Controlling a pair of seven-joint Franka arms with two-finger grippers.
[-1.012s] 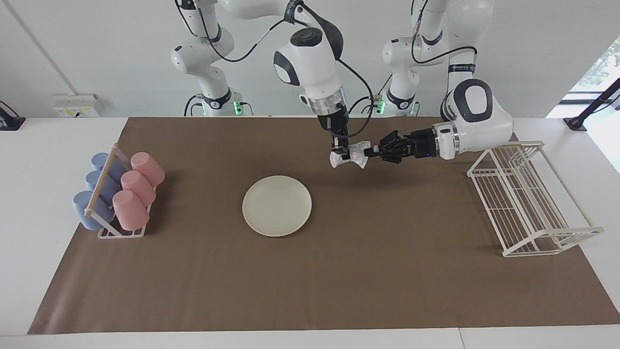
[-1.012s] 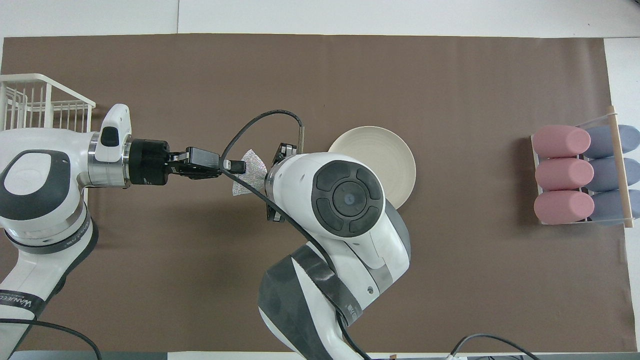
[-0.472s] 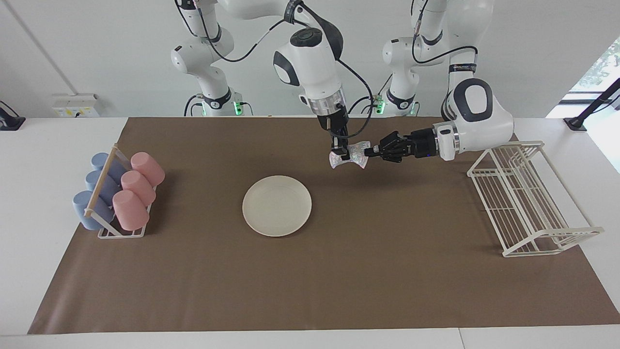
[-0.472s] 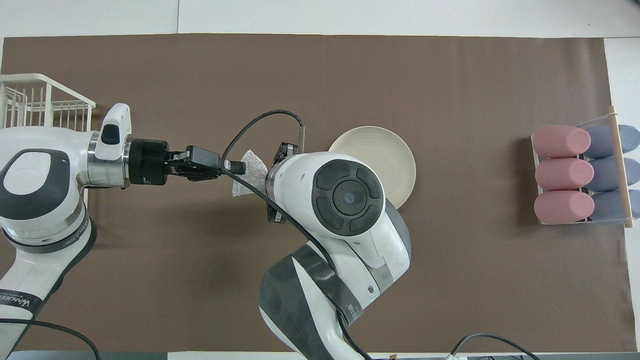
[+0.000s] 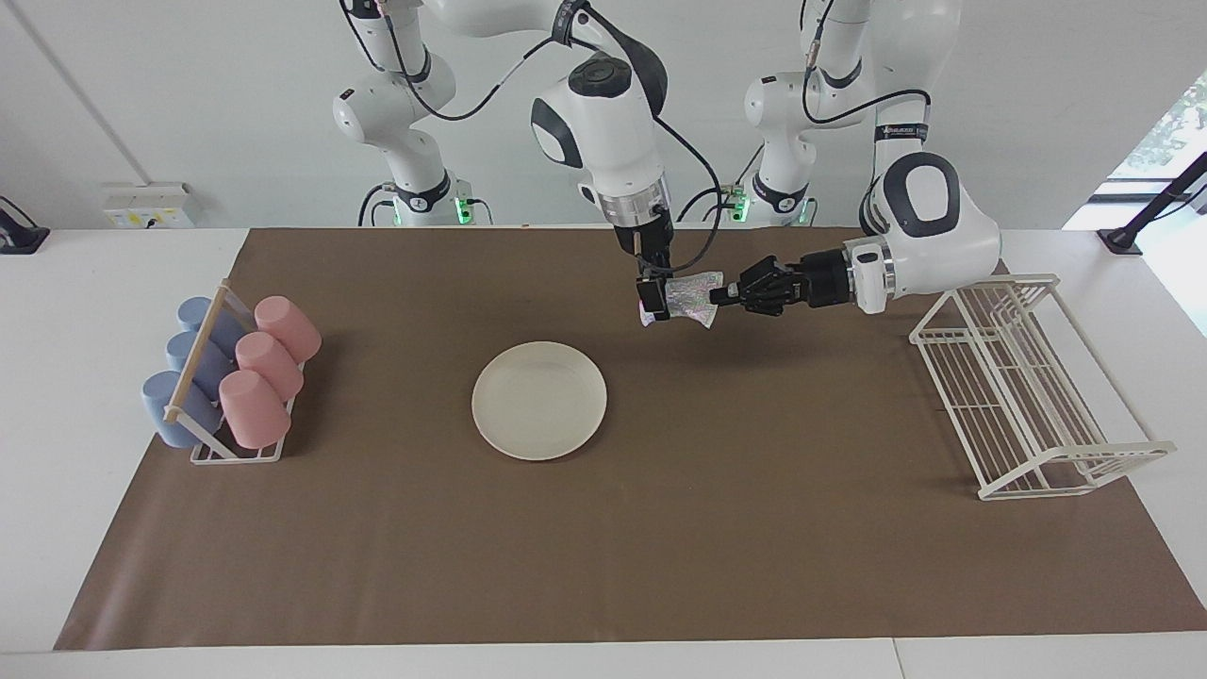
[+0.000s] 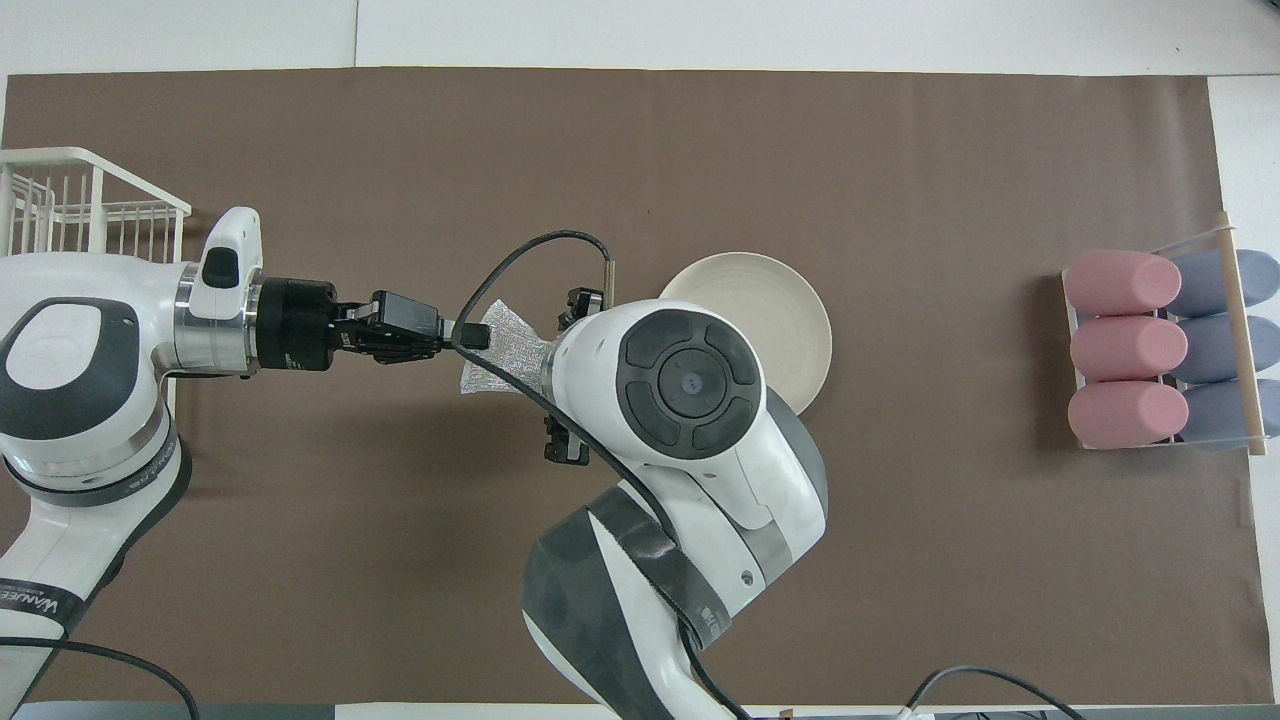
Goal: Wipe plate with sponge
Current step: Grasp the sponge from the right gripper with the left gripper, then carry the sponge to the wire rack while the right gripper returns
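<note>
Sponge (image 5: 691,300) clamped in left pincer (image 5: 719,297); right pincer (image 5: 651,307), partly hidden overhead, apart.

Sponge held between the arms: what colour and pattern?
Silvery-white with glittery speckles; the sponge shows best overhead.

The left gripper (image 6: 470,335) pinched one end of the sparkly sponge (image 6: 505,350) up over the brown mat (image 6: 640,150). The right arm (image 6: 690,400) came in over the sponge's other end and hid part of the plate (image 6: 770,300). Pink cups (image 6: 1125,350) and blue cups (image 6: 1215,350) lay in a rack at the right arm's end, and a white wire rack (image 6: 90,205) stood at the left arm's end.
</note>
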